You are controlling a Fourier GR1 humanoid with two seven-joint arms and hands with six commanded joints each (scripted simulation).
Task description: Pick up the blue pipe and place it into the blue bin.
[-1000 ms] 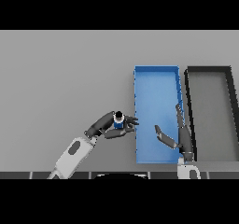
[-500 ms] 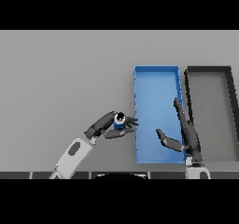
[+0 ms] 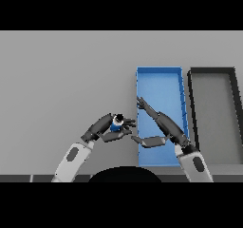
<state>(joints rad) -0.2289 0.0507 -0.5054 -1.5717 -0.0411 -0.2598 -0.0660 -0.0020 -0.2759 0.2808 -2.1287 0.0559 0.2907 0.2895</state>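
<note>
The blue pipe is short with a dark ring end facing up. My left hand is curled round it and holds it just left of the blue bin. My right hand is open over the blue bin, its fingers straight and pointing up-left toward the pipe, its thumb reaching left past the bin's left side. The right hand does not touch the pipe.
A dark grey bin stands right beside the blue bin. Grey table stretches to the left and behind.
My right hand has swung left across the blue bin toward the pipe. My left hand holds the pipe in much the same place, slightly further left.
</note>
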